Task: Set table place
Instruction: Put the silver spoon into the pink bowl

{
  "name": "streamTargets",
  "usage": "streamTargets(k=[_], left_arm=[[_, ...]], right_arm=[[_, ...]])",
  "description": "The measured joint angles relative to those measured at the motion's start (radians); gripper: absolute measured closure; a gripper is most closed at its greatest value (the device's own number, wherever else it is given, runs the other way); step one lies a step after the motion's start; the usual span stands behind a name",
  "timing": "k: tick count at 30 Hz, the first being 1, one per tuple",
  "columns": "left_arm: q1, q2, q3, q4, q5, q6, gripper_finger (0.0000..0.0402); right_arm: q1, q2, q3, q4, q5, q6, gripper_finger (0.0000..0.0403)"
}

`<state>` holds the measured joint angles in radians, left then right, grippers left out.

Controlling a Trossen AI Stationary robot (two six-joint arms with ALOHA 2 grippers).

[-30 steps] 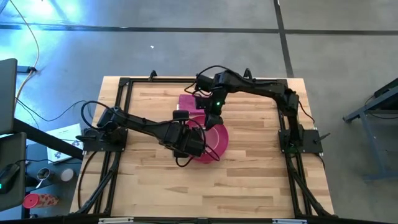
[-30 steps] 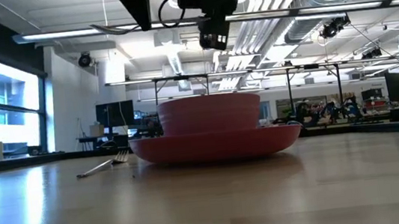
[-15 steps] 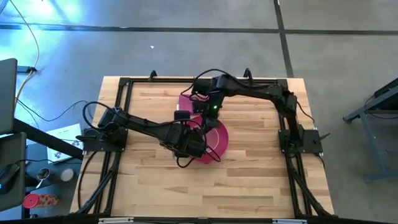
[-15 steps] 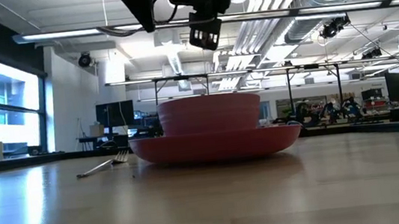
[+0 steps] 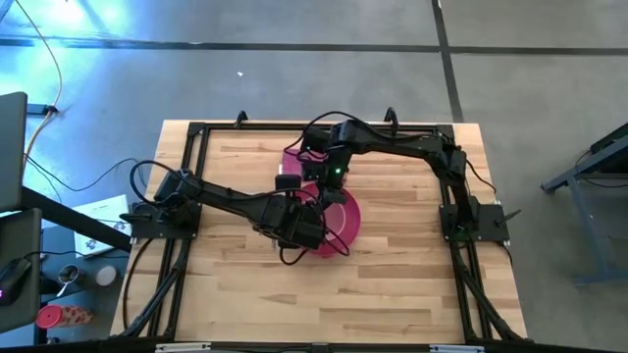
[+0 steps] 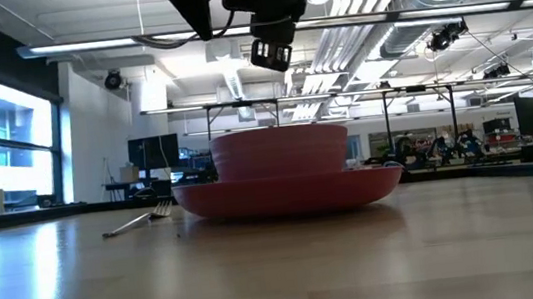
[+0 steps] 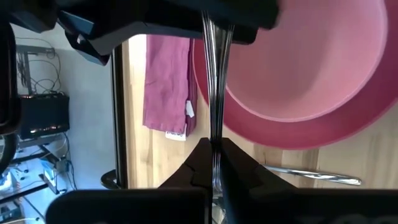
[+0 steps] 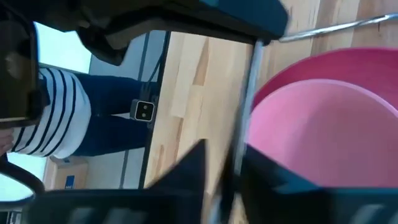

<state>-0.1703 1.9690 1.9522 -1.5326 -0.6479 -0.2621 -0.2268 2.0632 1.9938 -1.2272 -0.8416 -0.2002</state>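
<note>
The pink bowl stands in the large pink plate at the table's middle. The magenta napkin lies flat just beyond them. The silver fork lies on the wood beside the plate. My left gripper is above the plate's left part, shut on a thin silver spoon handle. My right gripper hangs above the bowl. In the blurred right wrist view its fingers stand on either side of the same handle, with a gap showing on one side. My left gripper pinches the spoon's handle between its two shut fingers. The handle runs straight on past the fingertips, along the fingers, toward my right gripper. It is lifted clear above the bowl and plate. Its far end is hidden by the other gripper.
A black rail frame edges the table. A person in a striped top stands beyond the table's edge. Bare wood lies on the near side of the plate.
My right gripper has gone a little toward the table's left and near edge, closing on my left gripper, and has tipped somewhat. My left gripper, the plate, the bowl and the fork have stayed where they were.
</note>
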Motion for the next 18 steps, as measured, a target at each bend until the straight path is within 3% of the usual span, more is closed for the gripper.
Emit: streamTargets(k=[3,9,14,18], left_arm=[[-0.001,0.000,0.000,0.003,0.000,-0.003,0.0401],[-0.026,0.000,0.035,0.022,-0.009,0.004,0.0377],[-0.076,0.000,0.138,0.033,-0.048,-0.008,0.0329],[-0.117,-0.001,0.227,-0.042,-0.179,-0.100,0.0303]], right_arm=[[0.000,0.000,0.000,-0.003,0.018,-0.006,0.0389],[0.005,-0.007,0.000,-0.011,0.170,-0.020,0.0400],[-0.041,-0.011,0.000,-0.013,0.415,0.002,0.0402],[-0.116,-0.027,0.000,-0.067,0.632,0.027,0.0402]])
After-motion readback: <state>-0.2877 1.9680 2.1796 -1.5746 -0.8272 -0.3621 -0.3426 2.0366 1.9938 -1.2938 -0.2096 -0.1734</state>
